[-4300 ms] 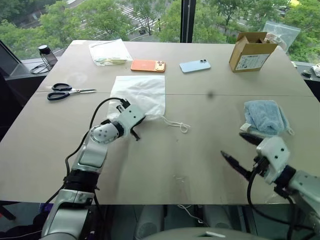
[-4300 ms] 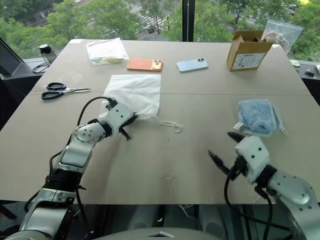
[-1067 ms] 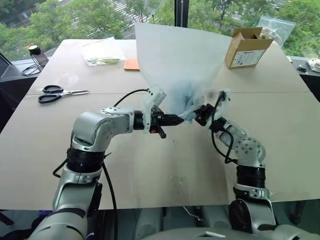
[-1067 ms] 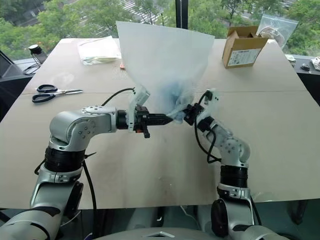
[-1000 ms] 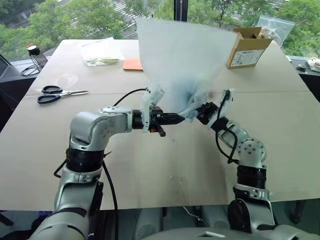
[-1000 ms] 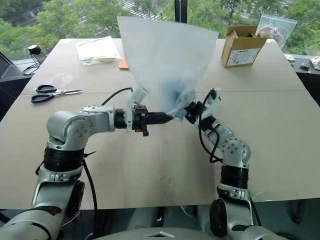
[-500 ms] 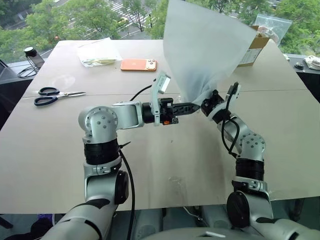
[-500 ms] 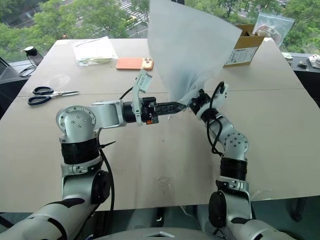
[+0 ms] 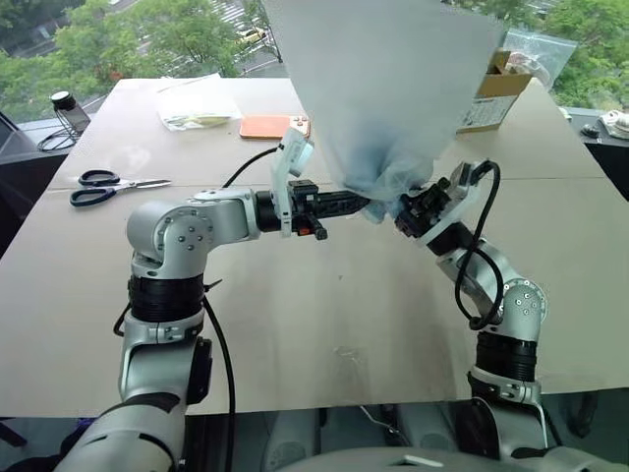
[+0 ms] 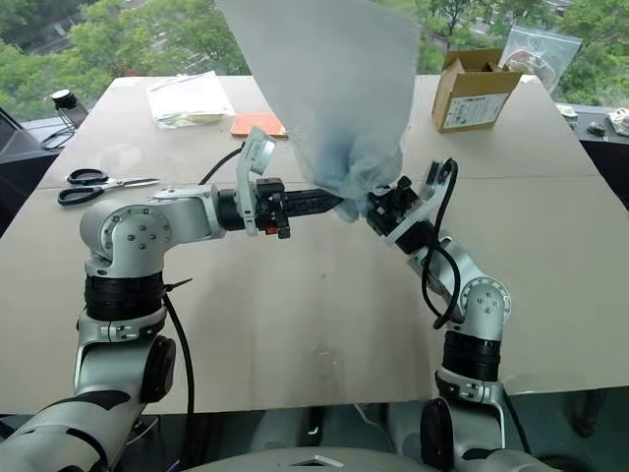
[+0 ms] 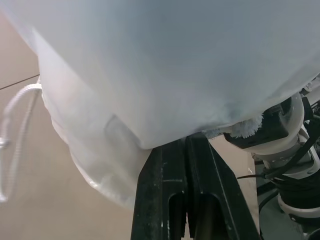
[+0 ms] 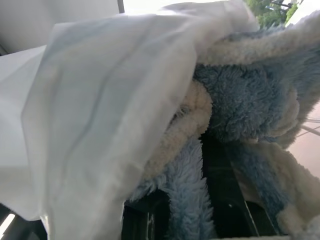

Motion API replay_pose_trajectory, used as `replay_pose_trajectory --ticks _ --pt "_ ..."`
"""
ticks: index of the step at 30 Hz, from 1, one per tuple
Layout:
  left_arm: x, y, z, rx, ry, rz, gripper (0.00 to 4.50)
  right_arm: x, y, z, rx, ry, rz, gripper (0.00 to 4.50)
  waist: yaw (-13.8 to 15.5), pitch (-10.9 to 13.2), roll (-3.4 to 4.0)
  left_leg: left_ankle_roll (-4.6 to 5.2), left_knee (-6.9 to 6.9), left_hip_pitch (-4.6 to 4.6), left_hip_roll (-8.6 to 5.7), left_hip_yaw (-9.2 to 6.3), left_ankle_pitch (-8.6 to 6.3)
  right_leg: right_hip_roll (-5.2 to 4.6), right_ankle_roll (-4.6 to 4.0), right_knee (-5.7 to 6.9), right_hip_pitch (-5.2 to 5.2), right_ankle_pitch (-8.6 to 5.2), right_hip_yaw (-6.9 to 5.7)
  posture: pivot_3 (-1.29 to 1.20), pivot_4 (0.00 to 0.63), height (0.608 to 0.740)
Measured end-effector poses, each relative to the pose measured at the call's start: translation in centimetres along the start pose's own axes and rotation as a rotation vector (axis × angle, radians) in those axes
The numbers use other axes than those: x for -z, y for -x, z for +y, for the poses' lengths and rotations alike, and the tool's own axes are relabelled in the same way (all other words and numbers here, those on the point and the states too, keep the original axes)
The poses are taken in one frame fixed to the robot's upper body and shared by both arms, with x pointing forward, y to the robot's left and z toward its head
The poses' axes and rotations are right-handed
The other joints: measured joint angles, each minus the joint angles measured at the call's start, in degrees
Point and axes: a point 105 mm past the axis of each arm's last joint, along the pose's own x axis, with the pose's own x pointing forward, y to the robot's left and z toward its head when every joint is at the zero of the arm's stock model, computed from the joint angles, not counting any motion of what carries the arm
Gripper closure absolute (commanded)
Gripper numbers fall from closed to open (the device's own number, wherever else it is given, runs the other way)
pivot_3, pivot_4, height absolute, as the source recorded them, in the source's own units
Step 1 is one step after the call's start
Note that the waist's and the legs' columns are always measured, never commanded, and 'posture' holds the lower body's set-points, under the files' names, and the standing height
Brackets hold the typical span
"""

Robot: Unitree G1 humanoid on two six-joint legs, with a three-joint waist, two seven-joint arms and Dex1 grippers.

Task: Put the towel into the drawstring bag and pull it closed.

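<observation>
**Bag held up mouth-down between both grippers, towel at the opening**

Head views: the drawstring bag [image 9: 393, 88] is lifted well above the table [image 9: 295, 324], its body standing up and fanning wide toward the far side, its gathered mouth lowest, between the two arms. The left gripper [image 9: 356, 205] reaches in from the left, roughly level, its black fingers clenched on the bag's mouth edge. The right gripper [image 9: 411, 208] comes up from the right, tilted upward, at the same bunched opening, nearly closed on the towel [image 10: 344, 162], which shows as a blue shade through the thin fabric just above the mouth. On the table's far left lie the scissors [image 9: 108, 185] and, farther back, a clear plastic bag [image 9: 197, 101]; an orange phone [image 9: 267, 126] lies just behind the left arm. A cardboard box [image 10: 474, 95] stands at the far right.

Left wrist view: the two black fingers [image 11: 165, 200] are pressed together, pinching the white fabric, which drapes over them. A loop of white cord [image 11: 12, 135] hangs from the bag's edge. Fluffy towel pile peeks out beneath the fabric beside the right gripper's black body.

Right wrist view: light-blue and cream towel pile bunches over the dark fingers [image 12: 225, 200], the bag's white fabric folded across its upper part
</observation>
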Motion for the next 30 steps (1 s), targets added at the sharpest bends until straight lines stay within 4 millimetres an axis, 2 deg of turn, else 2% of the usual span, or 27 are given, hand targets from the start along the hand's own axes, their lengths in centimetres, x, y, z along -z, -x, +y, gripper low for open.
replay_pose_trajectory --ticks 2,4,7,9,11,14,17,19,20,23,25,26,28,30 --pt "0.6 -0.2 -1.5 0.089 0.072 0.009 4.50 -1.0 -1.6 0.3 -0.014 -0.057 -0.073 4.49 -0.2 0.0 0.06 0.00 0.00 0.02 0.04 0.05 0.00 0.02 0.00 0.01 -0.01 0.00 0.06 0.00 0.150 0.740" --pt "1.3 -0.7 -2.7 0.147 0.113 0.012 4.50 -1.3 -2.0 0.2 -0.006 -0.071 -0.084 4.49 0.0 0.0 0.06 0.00 0.02 -0.01 0.04 0.04 0.00 -0.03 0.01 0.00 0.00 0.00 0.03 0.00 0.150 0.740" --pt "1.5 -1.1 -3.5 0.168 0.148 -0.002 4.50 -0.9 -2.6 -1.0 0.069 -0.079 -0.062 4.49 0.1 0.0 0.06 0.00 0.06 -0.06 0.00 0.04 0.00 -0.06 0.01 -0.01 0.00 0.01 0.03 0.00 0.150 0.740" --pt "1.2 -1.3 -3.9 0.179 0.160 -0.023 4.50 -0.5 -2.9 -1.7 0.143 -0.019 -0.019 4.49 0.1 0.0 0.06 0.00 0.06 -0.05 -0.01 0.04 0.00 -0.06 0.01 0.00 0.00 0.01 0.03 0.00 0.150 0.740" --pt "0.8 -1.2 -3.8 0.172 0.171 -0.033 4.50 0.2 -2.6 -2.4 0.216 0.089 0.063 4.49 0.1 0.0 0.06 0.00 0.06 -0.05 -0.03 0.03 0.00 -0.05 0.01 0.00 0.00 0.01 0.02 0.00 0.150 0.740" --pt "0.4 -0.4 -2.6 0.107 0.198 -0.059 4.50 0.8 -1.3 -3.7 0.315 0.214 0.143 4.49 0.1 0.0 0.06 0.00 0.05 -0.03 -0.02 0.04 0.00 -0.03 0.01 0.00 0.00 0.00 0.03 0.00 0.150 0.740" --pt "1.6 -0.4 -1.6 0.047 0.248 -0.045 4.50 1.8 0.1 -6.2 0.449 0.395 0.248 4.49 0.1 0.0 0.05 0.00 0.05 -0.04 -0.05 0.07 0.00 -0.05 0.01 -0.03 0.00 0.00 0.06 0.00 0.150 0.740" --pt "2.3 -0.5 -1.0 0.018 0.282 -0.037 4.50 2.2 0.4 -6.9 0.479 0.463 0.281 4.49 0.1 0.0 0.05 0.00 0.05 -0.03 -0.05 0.06 0.00 -0.04 0.02 -0.02 0.00 0.00 0.05 0.00 0.150 0.740" --pt "2.9 -0.6 -0.7 -0.004 0.297 -0.033 4.50 2.5 0.4 -7.3 0.488 0.524 0.303 3.46 0.1 0.0 0.05 0.00 0.05 -0.01 -0.05 0.06 0.00 -0.04 0.02 -0.02 0.01 0.00 0.05 0.00 0.150 0.740" --pt "4.4 -0.9 0.4 -0.071 0.338 -0.012 4.50 3.0 0.5 -8.5 0.516 0.653 0.346 2.35 0.2 0.0 0.04 0.00 0.05 -0.04 -0.05 0.02 0.00 -0.03 0.02 -0.02 0.00 0.00 0.02 0.00 0.150 0.740" --pt "4.0 -0.9 0.6 -0.081 0.328 -0.028 4.50 2.6 0.7 -8.7 0.512 0.704 0.358 1.52 0.4 0.0 0.04 0.00 0.06 -0.05 -0.07 0.03 0.00 -0.05 0.02 -0.03 0.01 0.00 0.01 0.00 0.150 0.740" --pt "3.7 -0.7 0.8 -0.088 0.322 -0.034 4.50 2.4 0.9 -8.4 0.497 0.749 0.379 0.95 0.5 0.0 0.04 0.00 0.07 -0.06 -0.09 0.03 0.00 -0.07 0.02 -0.04 0.01 0.00 0.01 0.00 0.150 0.740" --pt "3.2 -0.4 1.2 -0.101 0.312 -0.041 4.50 1.9 1.1 -7.8 0.480 0.805 0.390 0.15 0.5 0.0 0.04 0.00 0.07 -0.06 -0.11 0.02 0.00 -0.08 0.02 -0.06 0.02 0.00 0.00 0.00 0.150 0.740" --pt "2.5 -0.1 1.7 -0.116 0.296 -0.045 4.50 1.4 1.5 -7.0 0.465 0.860 0.417 0.15 0.5 0.0 0.05 0.00 0.04 -0.06 -0.11 0.00 0.00 -0.08 0.02 -0.08 0.02 0.00 -0.02 0.00 0.150 0.740"
